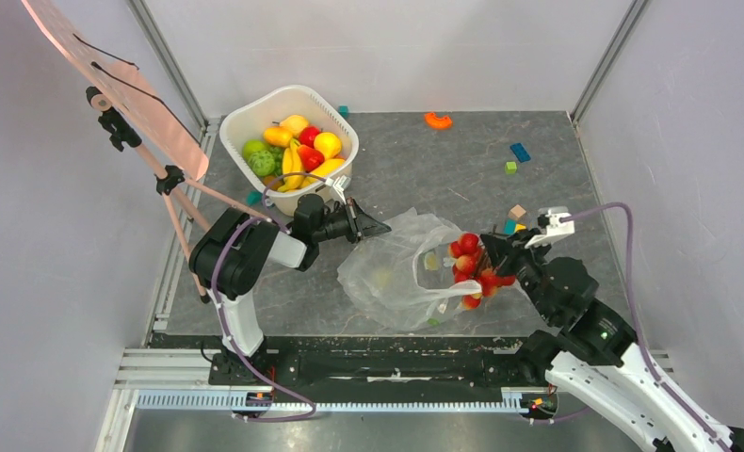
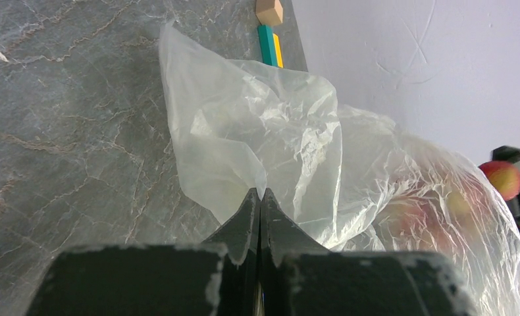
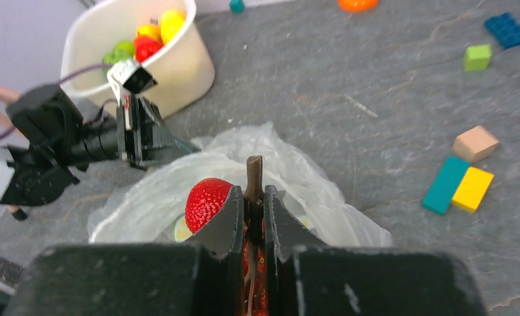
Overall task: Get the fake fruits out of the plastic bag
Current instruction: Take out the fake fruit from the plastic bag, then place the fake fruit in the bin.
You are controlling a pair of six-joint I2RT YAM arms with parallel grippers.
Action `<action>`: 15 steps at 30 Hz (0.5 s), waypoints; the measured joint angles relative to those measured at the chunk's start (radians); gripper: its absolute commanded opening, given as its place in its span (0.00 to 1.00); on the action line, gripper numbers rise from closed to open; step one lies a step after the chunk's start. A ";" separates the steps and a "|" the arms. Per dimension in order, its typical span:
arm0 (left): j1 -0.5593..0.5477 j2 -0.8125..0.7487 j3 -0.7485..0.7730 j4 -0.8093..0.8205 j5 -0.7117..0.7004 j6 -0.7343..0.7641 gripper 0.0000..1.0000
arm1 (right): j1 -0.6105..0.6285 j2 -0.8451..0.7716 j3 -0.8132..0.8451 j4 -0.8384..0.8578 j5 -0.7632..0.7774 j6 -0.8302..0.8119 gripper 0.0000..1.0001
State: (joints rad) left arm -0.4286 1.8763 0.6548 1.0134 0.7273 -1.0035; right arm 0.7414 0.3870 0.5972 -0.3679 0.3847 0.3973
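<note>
**Mia:** What is closest to us?

**Ben:** The right gripper [image 3: 254,197]. Its two black fingers are squeezing nearly all the way shut on the brown stem of a bunch of small shiny red plastic fruits [image 1: 470,264]. The bunch is hanging right under the fingers, at the mouth of the thin clear crinkly plastic bag [image 1: 387,278].

**Mia:** So is it out?

**Ben:** Only partway, I think. A loop handle is lying across it.

**Mia:** Is anything else sitting in the bag?

**Ben:** Yes. A round pale yellow fruit [image 1: 431,261] is lying inside, just left of the right gripper. The bunch is showing too, pink and yellow and blurry through the plastic. So not a lot of the job is waiting.

**Mia:** What is the other arm doing?

**Ben:** The left gripper [image 2: 261,197] is shut tight, pinching the far edge of the bag.

**Mia:** And farther off?

**Ben:** Just past the left gripper, a white plastic tub [image 1: 246,115] is holding a pile of shiny toy fruits [image 1: 298,146]. I cannot tell if any came from the bag. Beside the right gripper, a tan wooden block [image 3: 474,143] is lying. Beyond it, a blue toy brick [image 1: 520,152] and an orange curved piece [image 1: 438,120] are lying too.

**Mia:** What is it all sitting on?

**Ben:** A dark grey table top with pale streaks [image 1: 425,169]. Pale purple-grey walls [image 1: 396,47] are standing round it. A pink board on a thin stand [image 1: 114,85] is leaning far left of the left gripper.
</note>
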 measured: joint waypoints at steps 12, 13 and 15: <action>0.002 -0.010 -0.003 -0.019 0.006 0.014 0.02 | 0.000 0.051 0.231 -0.060 0.155 -0.105 0.00; 0.002 -0.021 -0.006 -0.035 0.005 0.023 0.02 | 0.000 0.063 0.251 -0.056 0.164 -0.116 0.00; 0.002 -0.058 -0.014 -0.092 -0.003 0.051 0.02 | 0.000 0.095 0.296 -0.047 0.182 -0.145 0.00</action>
State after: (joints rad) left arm -0.4267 1.8183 0.6411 0.9218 0.7238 -0.9524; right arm 0.7410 0.4820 0.8928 -0.4149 0.5671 0.2520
